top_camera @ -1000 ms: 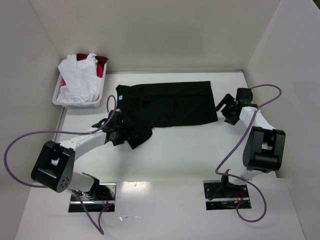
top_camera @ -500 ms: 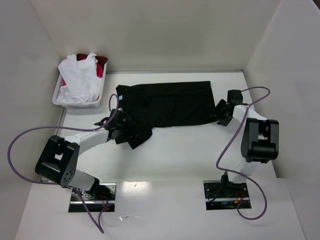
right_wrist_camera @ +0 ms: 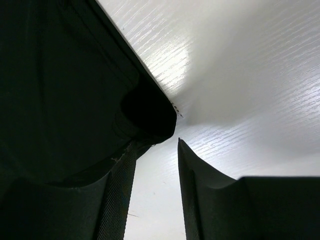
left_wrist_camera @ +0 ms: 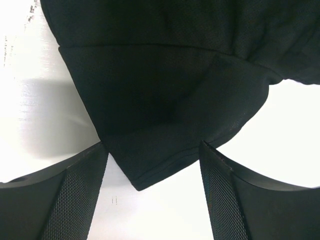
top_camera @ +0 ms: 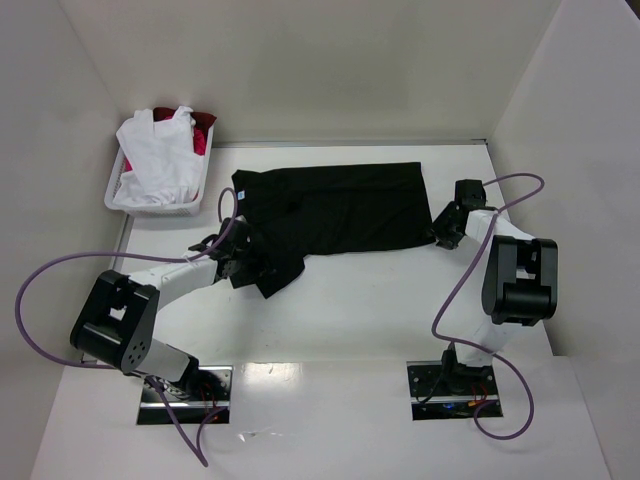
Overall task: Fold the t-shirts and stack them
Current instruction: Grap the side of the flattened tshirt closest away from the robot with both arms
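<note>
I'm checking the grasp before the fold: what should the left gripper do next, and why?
Probably close the left gripper on the sleeve of the black shirt. Its jaws stand open, and the sleeve's tip lies flat on the table between the two fingers, so closing should catch it.

The left arm stretches forward and inward, with the left claw low and its fingers spread wide. The right arm folds tight at the elbow, the right claw aimed inward with its fingers narrowly apart.
</note>
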Motion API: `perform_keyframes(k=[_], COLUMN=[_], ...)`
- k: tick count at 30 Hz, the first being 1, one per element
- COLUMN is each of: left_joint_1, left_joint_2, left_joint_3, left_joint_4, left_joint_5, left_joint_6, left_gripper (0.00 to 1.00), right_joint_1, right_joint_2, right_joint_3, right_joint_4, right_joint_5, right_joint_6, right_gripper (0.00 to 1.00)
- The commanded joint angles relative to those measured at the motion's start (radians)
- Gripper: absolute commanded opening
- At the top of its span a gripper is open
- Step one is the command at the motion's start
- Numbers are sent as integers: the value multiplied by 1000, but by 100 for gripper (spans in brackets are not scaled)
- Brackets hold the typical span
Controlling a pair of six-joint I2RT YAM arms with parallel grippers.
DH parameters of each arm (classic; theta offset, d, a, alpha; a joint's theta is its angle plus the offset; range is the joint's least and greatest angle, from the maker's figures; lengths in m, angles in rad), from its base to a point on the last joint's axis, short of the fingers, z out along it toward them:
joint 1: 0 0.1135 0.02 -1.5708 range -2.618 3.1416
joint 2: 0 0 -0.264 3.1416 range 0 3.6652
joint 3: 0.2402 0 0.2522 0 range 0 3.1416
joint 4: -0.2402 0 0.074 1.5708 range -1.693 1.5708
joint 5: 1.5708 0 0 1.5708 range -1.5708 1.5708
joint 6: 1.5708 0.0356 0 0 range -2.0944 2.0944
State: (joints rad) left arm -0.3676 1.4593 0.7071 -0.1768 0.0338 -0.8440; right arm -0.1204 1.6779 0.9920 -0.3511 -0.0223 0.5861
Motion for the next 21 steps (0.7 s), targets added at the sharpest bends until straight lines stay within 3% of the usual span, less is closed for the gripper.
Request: perform_keyframes(k=[1, 16, 21], left_joint_1=[-2, -2, -2], left_joint_2=[16, 16, 16], left_joint_3=[22, 22, 22], left_joint_4=[17, 8, 8], left_joint_5=[15, 34, 34], left_joint_6=[6, 25, 25], left_gripper=[80, 79, 79], right_joint_1=[2, 2, 2], right_joint_2=[9, 51, 51], right_joint_3=[-6, 13, 13], right_joint_4=[53, 90, 100], right_joint_5=[33, 33, 33], right_joint_6=[15, 43, 43], right_gripper=[44, 43, 27])
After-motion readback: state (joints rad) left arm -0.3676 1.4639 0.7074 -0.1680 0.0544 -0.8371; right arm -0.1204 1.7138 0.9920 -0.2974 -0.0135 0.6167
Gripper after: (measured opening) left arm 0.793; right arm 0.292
